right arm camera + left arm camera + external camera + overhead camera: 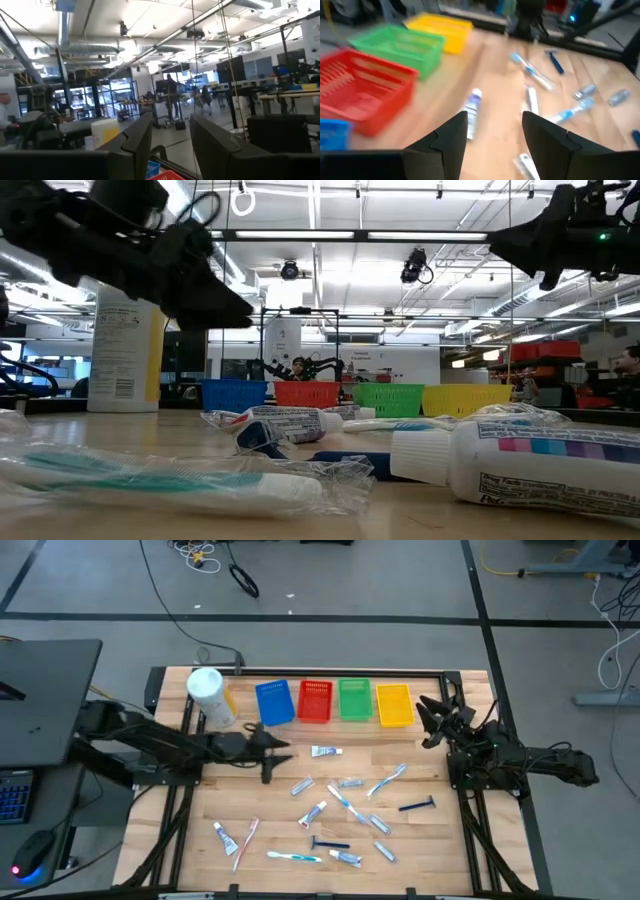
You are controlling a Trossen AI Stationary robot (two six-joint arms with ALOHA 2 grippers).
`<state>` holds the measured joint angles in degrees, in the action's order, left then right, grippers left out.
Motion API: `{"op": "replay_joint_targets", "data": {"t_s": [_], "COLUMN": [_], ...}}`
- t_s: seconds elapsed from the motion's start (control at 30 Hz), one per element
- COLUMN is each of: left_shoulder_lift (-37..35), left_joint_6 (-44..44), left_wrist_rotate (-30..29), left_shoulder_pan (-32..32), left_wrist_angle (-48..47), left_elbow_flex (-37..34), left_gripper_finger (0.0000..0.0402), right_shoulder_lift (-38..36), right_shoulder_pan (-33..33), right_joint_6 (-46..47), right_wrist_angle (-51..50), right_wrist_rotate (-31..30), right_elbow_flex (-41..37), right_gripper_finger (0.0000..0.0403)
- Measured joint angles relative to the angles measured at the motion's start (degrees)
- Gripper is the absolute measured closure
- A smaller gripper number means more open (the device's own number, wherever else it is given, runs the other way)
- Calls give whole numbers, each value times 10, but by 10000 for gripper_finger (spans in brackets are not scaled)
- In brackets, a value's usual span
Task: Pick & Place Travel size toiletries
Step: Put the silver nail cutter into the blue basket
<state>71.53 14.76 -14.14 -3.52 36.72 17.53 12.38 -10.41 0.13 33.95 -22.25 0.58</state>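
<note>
Hovering left gripper, toiletries mid-table

The left arm extends rightward across the high view's centre-left with its dark two-finger left gripper open, while the right gripper, centre-right, is raised with fingers parted.

Little text can be read. The white canister at ten o'clock in the low view carries print too small to read; the toothpaste tube at four o'clock reads "Drug Facts".
</note>
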Motion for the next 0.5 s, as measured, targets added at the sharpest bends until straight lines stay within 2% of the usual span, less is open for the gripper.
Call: {"op": "replay_joint_targets", "data": {"t_s": [0.1, 0.2, 0.33, 0.5], "left_shoulder_lift": [62, 111, 151, 183], "left_joint_6": [21, 27, 47, 60], "left_wrist_rotate": [15, 43, 61, 61], "left_shoulder_pan": [-13, -21, -29, -48], "left_wrist_angle": [-4, -31, -142, -261], "left_elbow_flex": [39, 79, 136, 187], "left_gripper_finger": [203, 203, 203, 200], "right_shoulder_lift": [15, 30, 49, 75], "right_shoulder_pan": [-4, -5, -5, -5], "right_joint_6": [-2, -10, 3, 27], "right_wrist_angle": [-3, -5, 11, 11], "right_wrist_rotate": [8, 72, 137, 148], "right_elbow_flex": [0, 0, 0, 0], "right_gripper_finger": [261, 260, 250, 224]}}
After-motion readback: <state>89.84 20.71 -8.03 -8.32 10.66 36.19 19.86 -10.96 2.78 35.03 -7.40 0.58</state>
